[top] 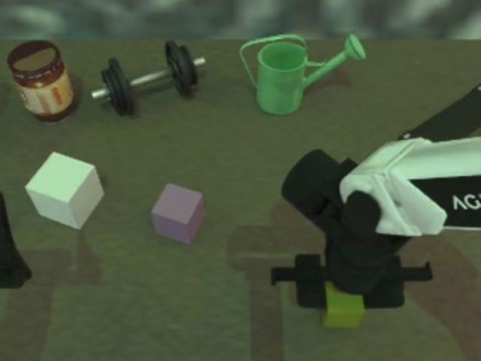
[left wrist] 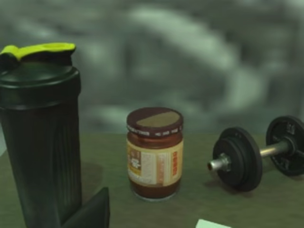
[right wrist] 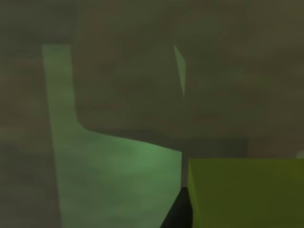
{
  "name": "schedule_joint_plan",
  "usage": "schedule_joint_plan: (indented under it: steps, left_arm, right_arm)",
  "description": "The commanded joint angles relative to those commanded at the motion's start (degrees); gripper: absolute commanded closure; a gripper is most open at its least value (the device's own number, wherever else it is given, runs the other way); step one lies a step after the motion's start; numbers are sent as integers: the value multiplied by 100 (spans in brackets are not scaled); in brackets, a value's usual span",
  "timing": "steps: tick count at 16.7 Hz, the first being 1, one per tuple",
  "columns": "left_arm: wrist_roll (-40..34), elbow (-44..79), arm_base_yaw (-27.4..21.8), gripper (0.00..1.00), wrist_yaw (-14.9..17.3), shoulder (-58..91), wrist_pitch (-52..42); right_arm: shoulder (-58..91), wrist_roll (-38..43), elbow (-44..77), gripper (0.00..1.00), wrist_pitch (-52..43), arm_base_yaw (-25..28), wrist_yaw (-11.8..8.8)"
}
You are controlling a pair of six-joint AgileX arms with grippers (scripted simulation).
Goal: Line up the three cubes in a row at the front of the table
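The small yellow-green cube [top: 343, 311] sits near the table's [top: 225, 143] front edge, right of centre. My right gripper [top: 344, 295] stands directly over it and is shut on it. The right wrist view shows one dark finger [right wrist: 178, 211] pressed against the side of this cube [right wrist: 247, 194]; the other finger is hidden. The medium lilac-pink cube [top: 178, 213] lies mid-table, left of centre. Further left is the large pale mint-white cube [top: 64, 188], with one corner [left wrist: 213, 224] showing in the left wrist view. My left gripper [top: 9, 263] is parked at the left edge, open.
Along the back stand a brown jar [top: 41, 79], a black dumbbell [top: 146, 77] and a green watering can [top: 282, 75]. In the left wrist view a tall black shaker bottle [left wrist: 40, 137] with a yellow lid tab rises close to the left gripper.
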Motion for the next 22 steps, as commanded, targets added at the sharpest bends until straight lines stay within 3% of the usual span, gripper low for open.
schedule_joint_plan:
  steps: [12,22]
  left_arm:
    - [0,0,0,0,0,0,0]
    - [0,0,0,0,0,0,0]
  right_arm:
    - [0,0,0,2,0,0,0]
    - [-11,-1,16,0,-20,-3,0]
